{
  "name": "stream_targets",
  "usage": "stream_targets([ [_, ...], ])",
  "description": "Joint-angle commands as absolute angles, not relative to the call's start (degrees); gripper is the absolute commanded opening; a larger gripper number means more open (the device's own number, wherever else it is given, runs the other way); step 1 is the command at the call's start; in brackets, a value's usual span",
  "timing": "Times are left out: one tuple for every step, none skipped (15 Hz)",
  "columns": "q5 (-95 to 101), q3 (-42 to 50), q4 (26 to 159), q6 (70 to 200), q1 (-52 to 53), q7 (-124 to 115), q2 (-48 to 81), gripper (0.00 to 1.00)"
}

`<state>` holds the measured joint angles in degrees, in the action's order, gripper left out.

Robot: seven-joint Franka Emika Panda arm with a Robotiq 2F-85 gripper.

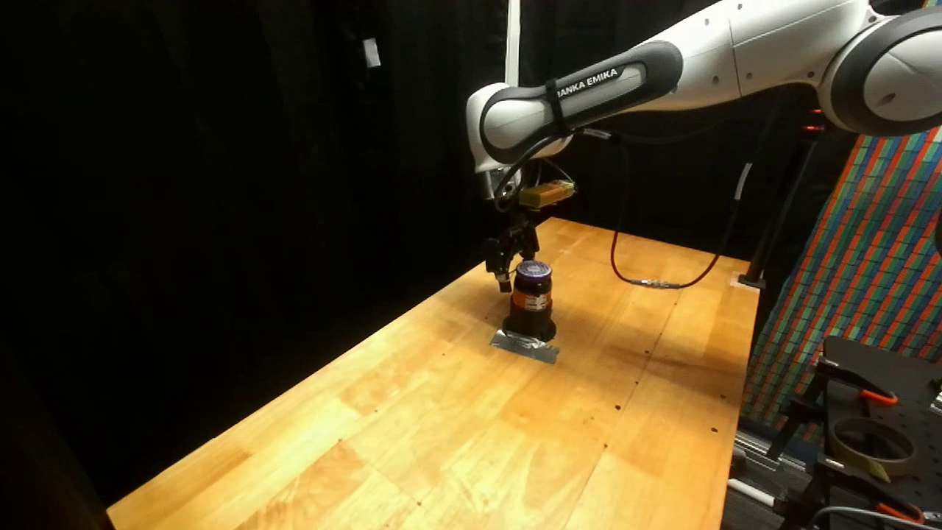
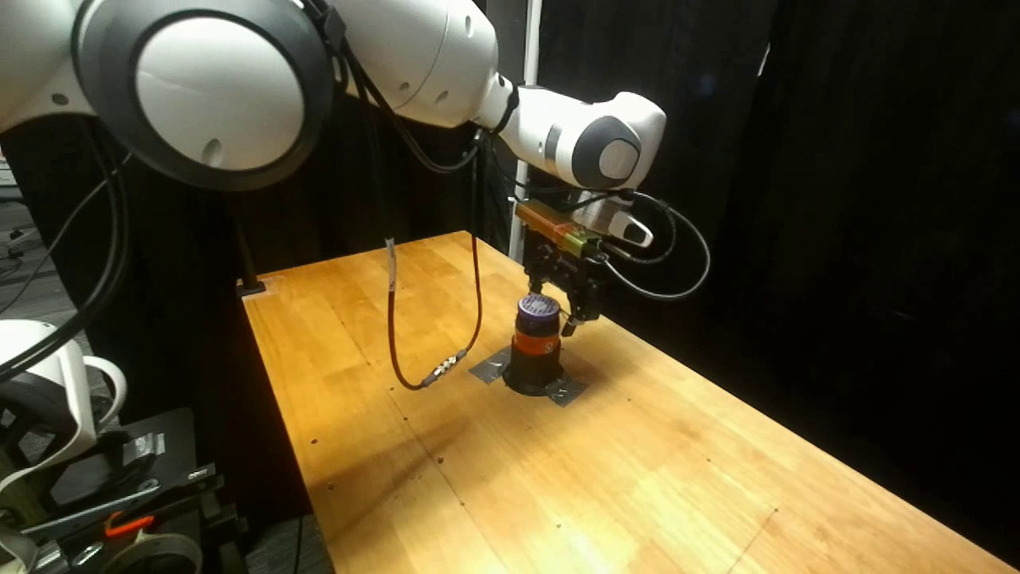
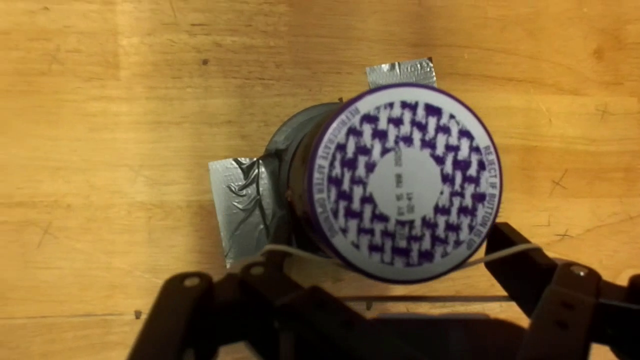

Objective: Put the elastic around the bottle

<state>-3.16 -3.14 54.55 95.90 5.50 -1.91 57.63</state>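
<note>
The bottle (image 1: 533,302) is dark with an orange label and a purple-and-white lid (image 3: 410,185). It stands upright in both exterior views, also here (image 2: 535,344). My gripper (image 1: 516,271) is open, its fingertips low beside the bottle's upper part; the other exterior view shows it too (image 2: 553,309). In the wrist view the gripper (image 3: 390,237) has its fingers spread on both sides of the lid's lower edge. The pale elastic (image 3: 500,254) is stretched over both fingers. Its front strand bends against the bottle's gripper side, partly hidden by the lid. Its rear strand runs straight, apart from the bottle.
Silver tape (image 3: 245,210) holds the bottle's black base (image 1: 521,324) to the wooden table (image 1: 471,442). A cable (image 2: 394,335) hangs in a loop from the arm to the tabletop. Black curtains stand behind the table. A cart with clamps (image 1: 876,397) stands beside it.
</note>
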Motion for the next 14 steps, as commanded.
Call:
stream_targets([
  [-0.5, -1.5, 47.8, 91.6, 7.3, -4.4, 60.4, 1.0],
  [-0.3, -1.4, 47.1, 91.3, 7.5, -4.5, 60.5, 1.0],
  [0.4, -1.3, 46.7, 91.6, 7.7, -4.1, 60.6, 1.0],
  [0.5, -1.3, 46.3, 91.4, 7.8, -4.1, 60.8, 1.0],
  [0.8, -1.1, 46.4, 91.8, 8.0, -4.2, 60.5, 1.0],
  [1.0, -1.1, 46.4, 92.4, 8.0, -4.0, 60.5, 1.0],
  [0.9, -1.1, 46.2, 92.6, 8.1, -4.0, 60.4, 1.0],
  [0.9, -1.0, 46.1, 92.5, 8.1, -4.0, 60.4, 1.0],
  [0.9, -0.9, 45.9, 92.7, 8.2, -4.0, 60.4, 1.0],
  [1.0, -0.8, 45.7, 92.7, 8.2, -4.0, 60.5, 1.0],
  [0.9, -0.8, 45.4, 92.5, 8.2, -3.9, 60.7, 1.0],
  [0.9, -0.7, 45.2, 91.9, 8.1, -3.8, 60.8, 1.0],
  [0.7, -0.7, 45.0, 91.0, 8.0, -3.7, 60.9, 1.0],
  [0.6, -0.9, 44.9, 89.7, 7.9, -3.0, 61.1, 1.0],
])
